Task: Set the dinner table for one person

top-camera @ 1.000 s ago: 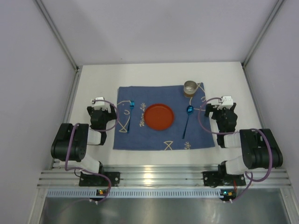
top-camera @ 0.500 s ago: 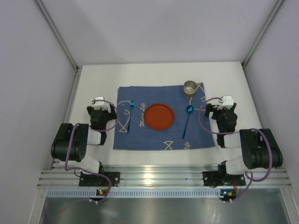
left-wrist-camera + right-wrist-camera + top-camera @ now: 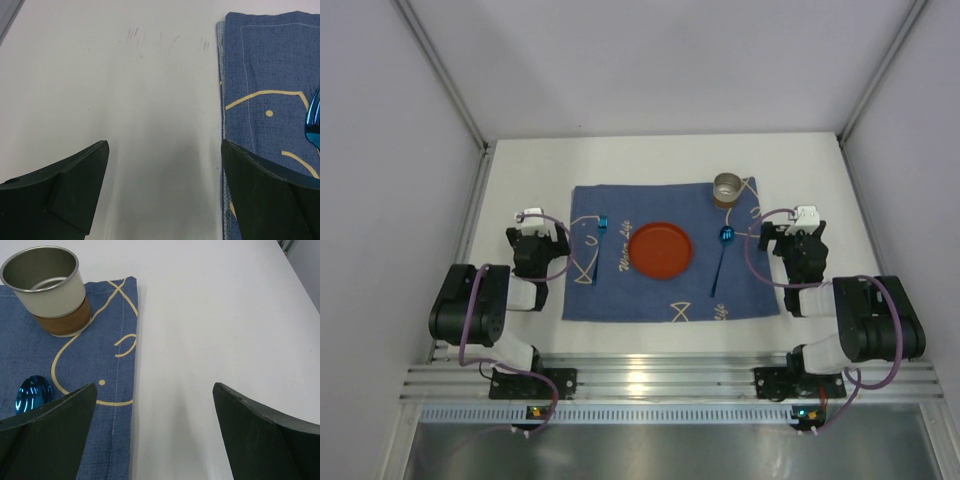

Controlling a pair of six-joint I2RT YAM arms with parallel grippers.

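Observation:
On the white dinner table point(image 3: 520, 170) lies a dark blue placemat point(image 3: 665, 295) with fish drawings. On it sit a red plate point(image 3: 661, 249) in the middle, a blue fork point(image 3: 599, 240) to its left, a blue spoon point(image 3: 721, 257) to its right and a metal cup point(image 3: 729, 188) at the far right corner. My left gripper point(image 3: 532, 222) is open and empty over bare table just left of the mat point(image 3: 265, 75). My right gripper point(image 3: 800, 222) is open and empty at the mat's right edge point(image 3: 75, 370), near the cup point(image 3: 50, 287) and the spoon bowl point(image 3: 32, 392).
A ridged aluminium rail point(image 3: 660, 385) runs along the table's near edge, with both arm bases bolted to it. Grey walls enclose the table on the left, back and right.

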